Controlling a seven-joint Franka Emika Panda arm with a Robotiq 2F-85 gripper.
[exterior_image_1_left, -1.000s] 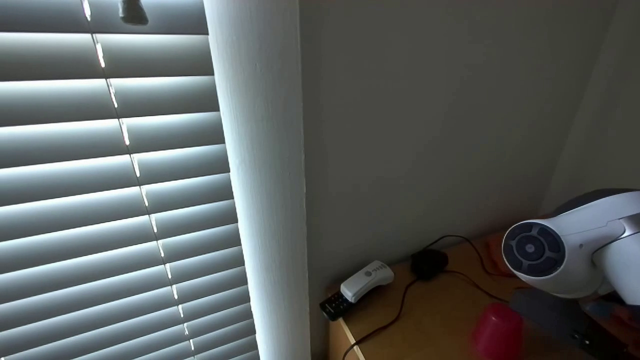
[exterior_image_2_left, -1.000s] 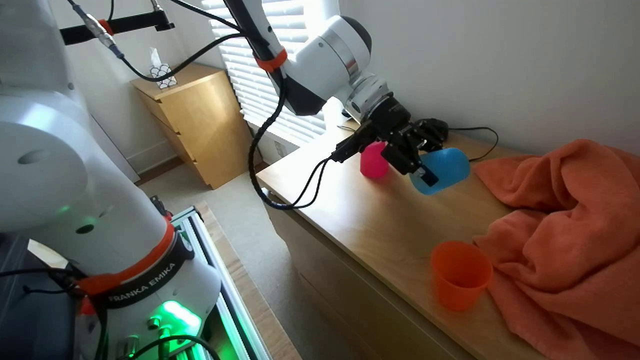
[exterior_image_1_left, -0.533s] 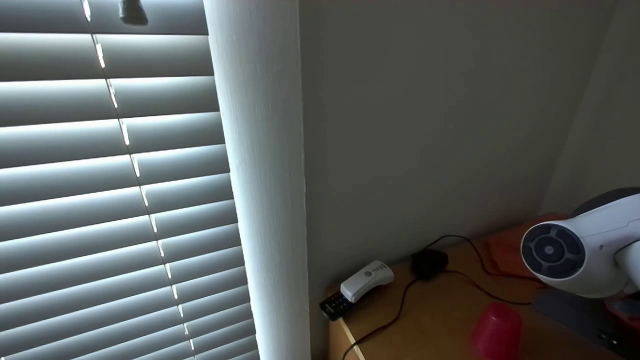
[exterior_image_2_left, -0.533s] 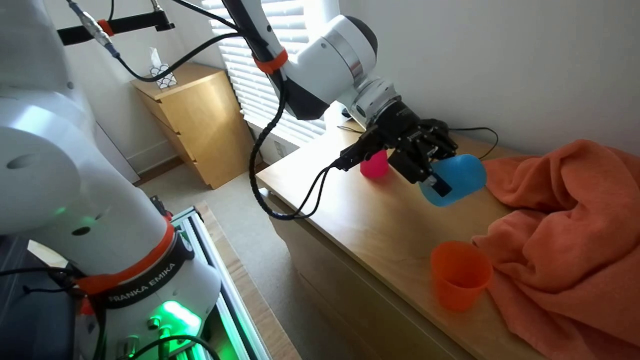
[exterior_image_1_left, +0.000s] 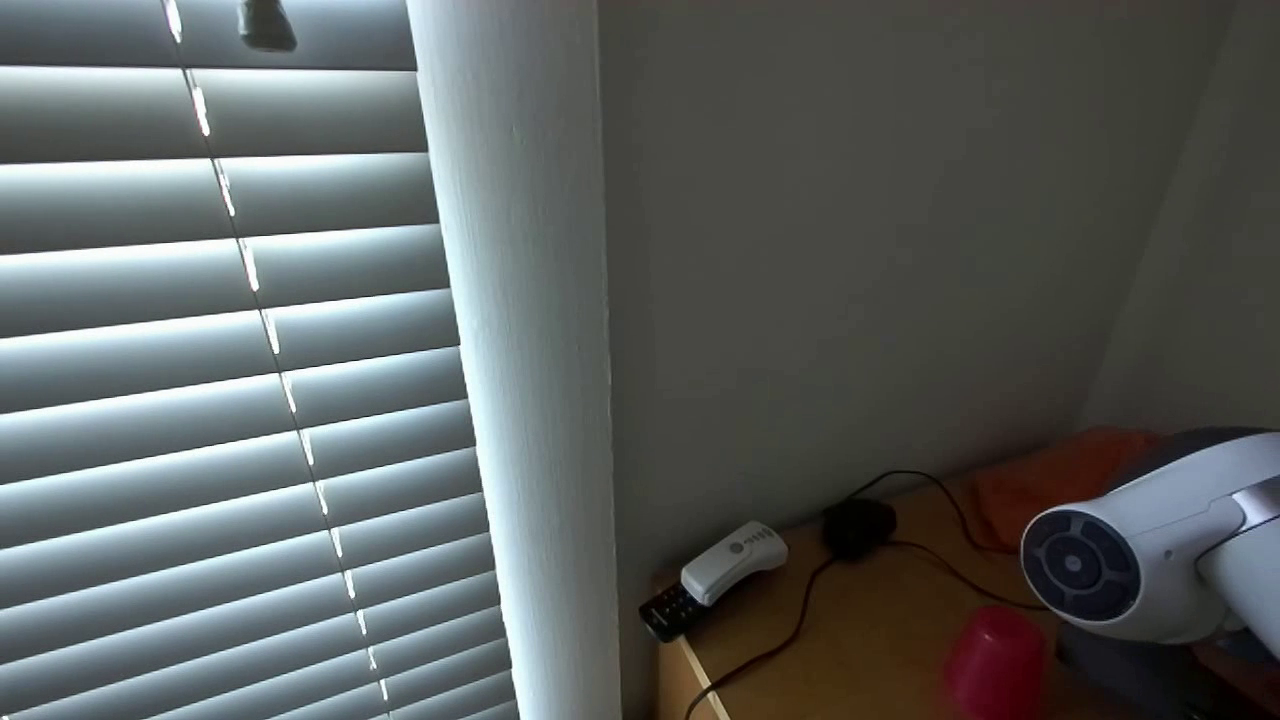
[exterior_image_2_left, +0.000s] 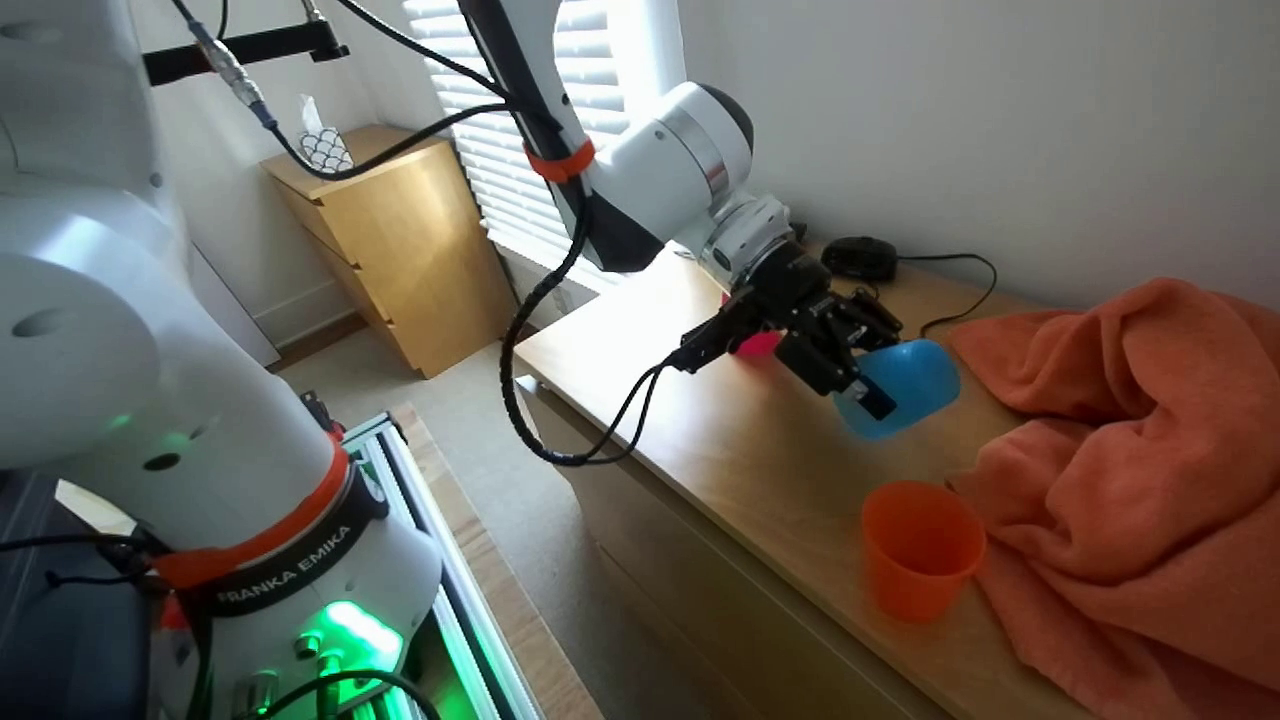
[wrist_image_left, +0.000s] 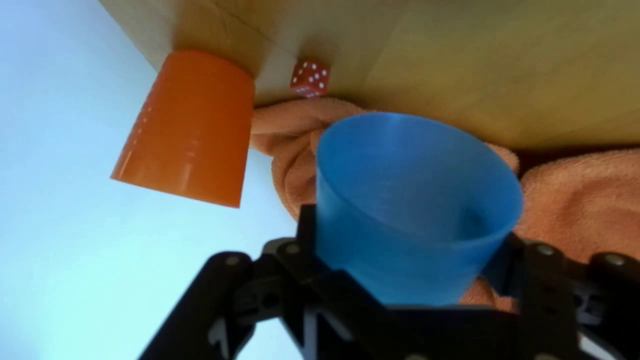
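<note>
Gripper (exterior_image_2_left: 880, 364) and blue cup (exterior_image_2_left: 915, 382) sit lower than a second ago. Fingers (wrist_image_left: 306, 235) pinch the tilted cup; orange cup (exterior_image_2_left: 922, 555) stands apart, lower than the gripper, towel (exterior_image_2_left: 1170, 470) beyond its tips.

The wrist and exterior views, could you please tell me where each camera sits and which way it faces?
Exterior view: seemingly close to the blinds, facing the wall and dresser; part of the arm shows.
Exterior view: high beside the base, facing down the dresser toward the blinds; base, arm and gripper show.
Wrist view: behind the gripper, facing past the held blue cup to the orange cup and towel; gripper shows.
Both exterior views share the blinds and pink cup.
</note>
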